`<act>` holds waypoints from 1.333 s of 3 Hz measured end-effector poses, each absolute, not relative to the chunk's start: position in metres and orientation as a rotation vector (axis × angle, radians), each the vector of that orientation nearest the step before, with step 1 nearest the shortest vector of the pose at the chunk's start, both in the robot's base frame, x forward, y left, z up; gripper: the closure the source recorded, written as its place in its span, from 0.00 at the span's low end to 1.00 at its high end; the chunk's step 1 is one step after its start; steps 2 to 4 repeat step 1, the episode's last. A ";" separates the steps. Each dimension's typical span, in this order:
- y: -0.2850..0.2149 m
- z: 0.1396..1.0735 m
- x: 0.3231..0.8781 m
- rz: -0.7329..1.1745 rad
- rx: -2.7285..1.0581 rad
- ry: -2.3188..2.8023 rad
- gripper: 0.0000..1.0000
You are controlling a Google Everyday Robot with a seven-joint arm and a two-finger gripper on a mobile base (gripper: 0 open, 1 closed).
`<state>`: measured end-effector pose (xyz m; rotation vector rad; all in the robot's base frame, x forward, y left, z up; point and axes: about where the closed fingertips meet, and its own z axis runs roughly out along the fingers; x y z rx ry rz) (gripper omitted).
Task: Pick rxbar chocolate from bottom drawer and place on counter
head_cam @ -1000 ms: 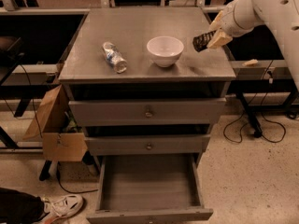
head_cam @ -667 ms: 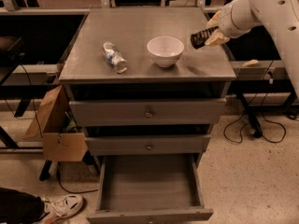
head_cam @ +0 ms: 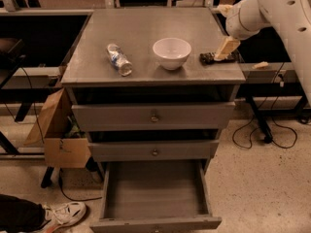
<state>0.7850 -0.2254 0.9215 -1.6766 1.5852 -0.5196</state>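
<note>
The rxbar chocolate (head_cam: 208,58), a small black-wrapped bar, rests on the counter (head_cam: 146,33) near its right front corner, to the right of the white bowl. My gripper (head_cam: 222,56) reaches in from the upper right and is open over the bar's right end, above the counter surface. The bottom drawer (head_cam: 154,188) is pulled out below, and its flat grey interior shows nothing inside.
A white bowl (head_cam: 171,52) stands mid-counter and a clear plastic bottle (head_cam: 119,59) lies to its left. The two upper drawers (head_cam: 154,116) are closed. A cardboard box (head_cam: 56,135) sits left of the cabinet, cables lie on the floor at right, and a shoe (head_cam: 63,212) is at bottom left.
My gripper has opened and released the bar, which went from above the counter's right side down onto the counter surface, next to the bowl.
</note>
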 end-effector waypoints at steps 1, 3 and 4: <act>-0.225 0.922 0.785 -0.520 -1.677 1.585 0.00; -0.225 0.922 0.785 -0.520 -1.677 1.585 0.00; -0.225 0.922 0.785 -0.520 -1.677 1.585 0.00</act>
